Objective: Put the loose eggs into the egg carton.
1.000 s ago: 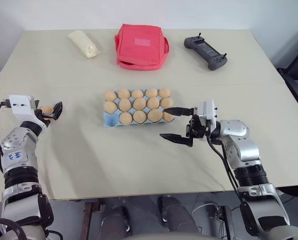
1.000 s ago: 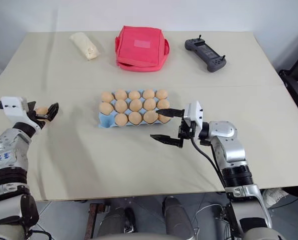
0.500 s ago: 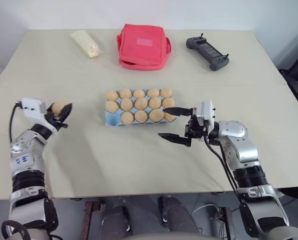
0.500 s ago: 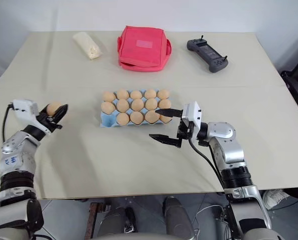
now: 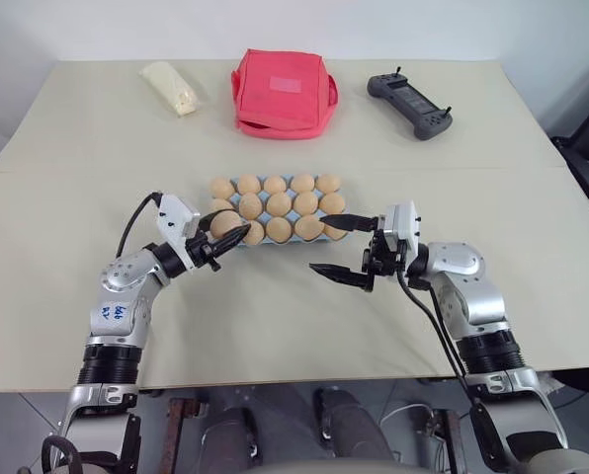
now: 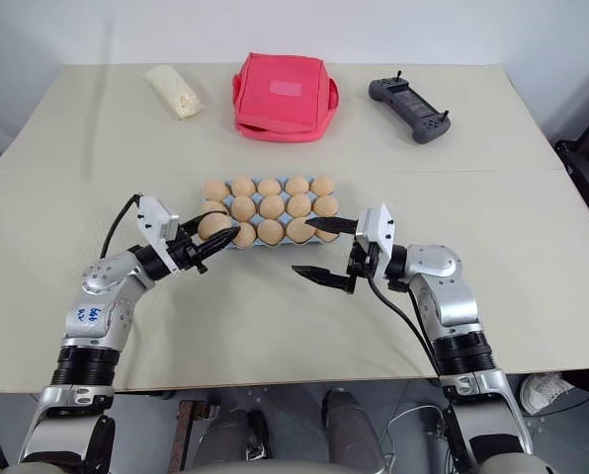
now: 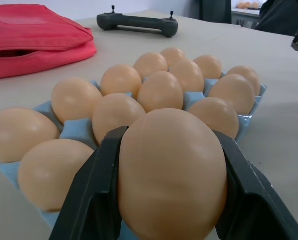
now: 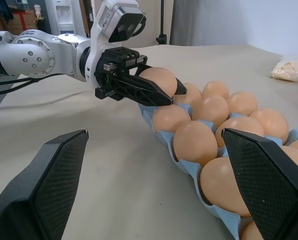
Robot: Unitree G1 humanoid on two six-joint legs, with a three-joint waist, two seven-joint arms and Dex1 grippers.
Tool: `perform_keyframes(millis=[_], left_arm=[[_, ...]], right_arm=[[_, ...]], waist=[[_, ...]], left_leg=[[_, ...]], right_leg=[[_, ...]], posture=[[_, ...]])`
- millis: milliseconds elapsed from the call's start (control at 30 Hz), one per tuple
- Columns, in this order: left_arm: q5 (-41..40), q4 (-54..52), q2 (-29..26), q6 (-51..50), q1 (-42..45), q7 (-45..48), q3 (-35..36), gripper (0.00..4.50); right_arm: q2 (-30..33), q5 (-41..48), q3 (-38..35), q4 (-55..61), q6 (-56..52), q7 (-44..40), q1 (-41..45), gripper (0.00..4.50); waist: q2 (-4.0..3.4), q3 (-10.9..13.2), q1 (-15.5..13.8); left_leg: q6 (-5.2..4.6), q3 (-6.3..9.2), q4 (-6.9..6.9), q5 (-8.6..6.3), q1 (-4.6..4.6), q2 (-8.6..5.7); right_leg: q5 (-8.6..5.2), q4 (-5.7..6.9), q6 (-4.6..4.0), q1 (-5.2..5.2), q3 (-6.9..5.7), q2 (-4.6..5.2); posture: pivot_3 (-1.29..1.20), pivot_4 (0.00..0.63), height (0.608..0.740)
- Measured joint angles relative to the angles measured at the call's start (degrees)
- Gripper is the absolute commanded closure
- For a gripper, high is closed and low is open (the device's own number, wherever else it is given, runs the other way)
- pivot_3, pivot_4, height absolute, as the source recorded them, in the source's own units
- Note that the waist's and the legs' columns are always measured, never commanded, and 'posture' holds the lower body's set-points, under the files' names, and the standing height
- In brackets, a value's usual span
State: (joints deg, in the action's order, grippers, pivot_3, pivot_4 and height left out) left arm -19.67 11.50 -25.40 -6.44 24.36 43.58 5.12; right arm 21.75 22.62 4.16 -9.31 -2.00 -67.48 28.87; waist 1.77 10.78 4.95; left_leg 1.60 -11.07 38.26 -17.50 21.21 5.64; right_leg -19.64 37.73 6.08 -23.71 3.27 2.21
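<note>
My left gripper (image 5: 233, 229) is shut on a loose egg (image 7: 171, 170), pale orange-tan, with a black finger on each side of it. It holds the egg just above the front left corner of the egg carton (image 8: 189, 167), a light blue moulded tray at mid-table. Several matching eggs (image 5: 280, 207) fill the carton's cups. My right gripper (image 5: 320, 244) stands open at the carton's right end. Its upper finger reaches to the carton's front right egg and its lower finger hangs over bare table in front.
A red fabric pouch (image 5: 282, 91) lies at the back centre, a cream-white packet (image 5: 169, 86) at the back left and a black handheld controller (image 5: 409, 102) at the back right. Beige table (image 5: 275, 316) stretches in front of the carton.
My left arm has swung to the right with the egg, from the table's left side to the carton's front left corner. The right arm has kept still.
</note>
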Motion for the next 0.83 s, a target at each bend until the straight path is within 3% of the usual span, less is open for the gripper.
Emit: perform_keyframes(millis=[167,600,833], left_arm=[[0.1,0.2,-1.3,-0.1,-0.1,-0.3,0.7,0.53],[-3.0,-10.2,-14.3,-1.9,-15.8,5.0,11.2,0.53],[-3.6,-11.5,-16.0,-2.5,-22.8,5.9,15.5,0.53]], right_arm=[[0.0,0.0,0.0,1.2,0.0,0.8,-0.8,0.0],[4.7,0.2,-2.1,2.0,-0.3,-0.1,-2.6,0.0],[6.5,0.2,-2.9,1.1,-0.5,-0.5,-2.9,0.0]], waist=[[0.0,0.0,-0.2],[0.0,0.0,-0.1],[0.0,0.0,-0.1]], left_leg=[[-0.02,0.0,0.0,-0.01,0.02,-0.02],[-0.05,-0.01,-0.14,-0.06,0.02,-0.01],[-0.1,0.0,-0.15,-0.1,0.02,0.0]], right_leg=[[0.0,-0.03,0.0,0.0,0.0,0.04],[-0.01,-0.19,-0.02,-0.02,-0.03,0.12],[-0.03,-0.24,-0.05,-0.02,-0.03,0.19]], posture=[[0.0,0.15,0.74],[0.0,0.15,0.74],[0.0,0.15,0.74]])
